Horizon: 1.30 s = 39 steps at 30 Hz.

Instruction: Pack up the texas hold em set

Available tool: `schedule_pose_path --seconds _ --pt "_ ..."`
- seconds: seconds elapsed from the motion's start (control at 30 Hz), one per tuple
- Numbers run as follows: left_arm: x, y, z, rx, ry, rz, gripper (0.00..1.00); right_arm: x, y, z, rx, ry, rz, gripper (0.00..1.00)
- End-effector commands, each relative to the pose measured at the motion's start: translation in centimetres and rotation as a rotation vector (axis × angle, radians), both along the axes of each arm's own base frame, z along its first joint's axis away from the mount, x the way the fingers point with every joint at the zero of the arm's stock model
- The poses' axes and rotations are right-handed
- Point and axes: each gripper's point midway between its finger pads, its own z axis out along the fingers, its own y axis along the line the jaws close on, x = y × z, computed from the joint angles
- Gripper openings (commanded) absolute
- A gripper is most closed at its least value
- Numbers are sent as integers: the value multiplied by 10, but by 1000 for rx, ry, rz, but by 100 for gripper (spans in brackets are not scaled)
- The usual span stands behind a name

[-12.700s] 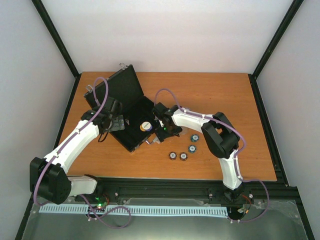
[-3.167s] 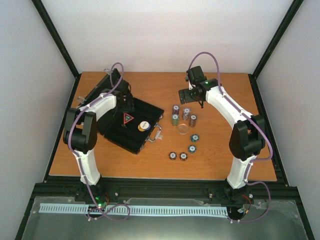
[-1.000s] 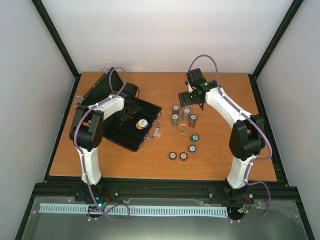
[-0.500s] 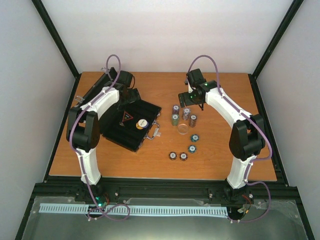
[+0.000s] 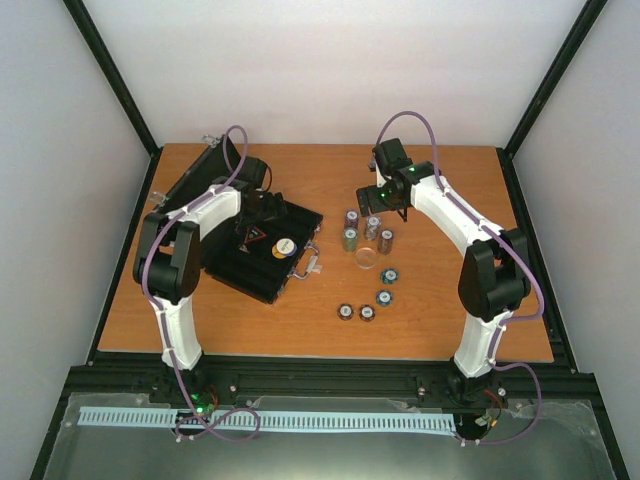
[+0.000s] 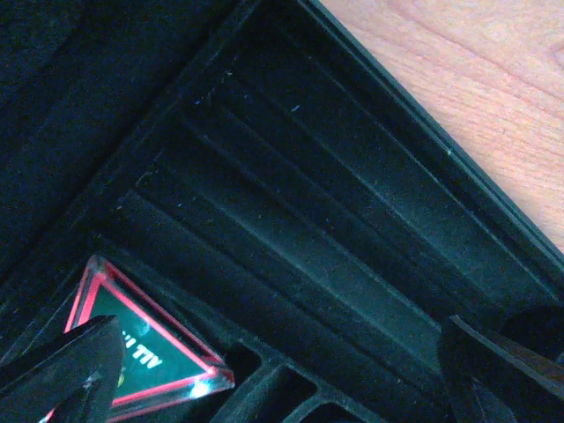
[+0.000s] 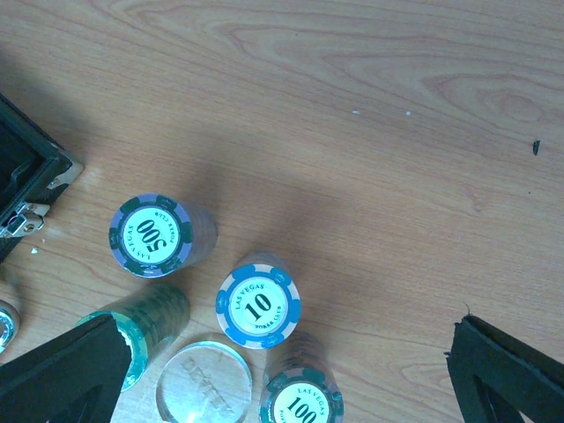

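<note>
While we look down from above, the black case (image 5: 262, 268) lies open on the wooden table (image 5: 450, 320), its lid (image 5: 192, 182) raised at the far side. The left gripper (image 5: 255, 215) hangs over the case's tray beside a triangular token (image 5: 255, 237) and a round pale disc (image 5: 285, 249). Just right of the case stand four striped chip stacks (image 5: 351, 238), a clear disc (image 5: 367, 258) and four flat chips (image 5: 384, 297); the right gripper (image 5: 385, 200) hovers behind them.

From the left wrist, we see matte ribbed plastic inside the case (image 6: 291, 229) and the red-edged, glossy token (image 6: 141, 348) lying in the tray by one finger. The left gripper (image 6: 278, 361) is spread, grasping nothing.

From the right wrist, the case's silver corner (image 7: 55, 174) shows at the left, and beside it cylinders marked 500 (image 7: 150, 235), 10 (image 7: 258, 306) and 100 (image 7: 300, 404). The right gripper (image 7: 286, 339) is likewise spread and empty.
</note>
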Motion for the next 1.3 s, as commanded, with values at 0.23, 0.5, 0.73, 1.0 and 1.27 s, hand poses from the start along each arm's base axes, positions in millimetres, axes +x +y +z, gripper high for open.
schedule_pose_path --seconds 0.23,0.5,0.73,1.0,1.27 --pt "22 4 -15 19 -59 24 100 1 -4 12 -1 -15 -1 100" --pt "18 19 -2 63 -78 47 100 2 -3 10 -1 -11 0 100" --pt "10 24 -22 79 -28 54 100 1 -1 7 9 -5 4 100" --pt "9 22 -49 82 25 48 100 0 -4 9 -2 -10 1 100" --pt "-4 30 -58 134 69 28 100 1 -2 9 8 -9 -1 100"
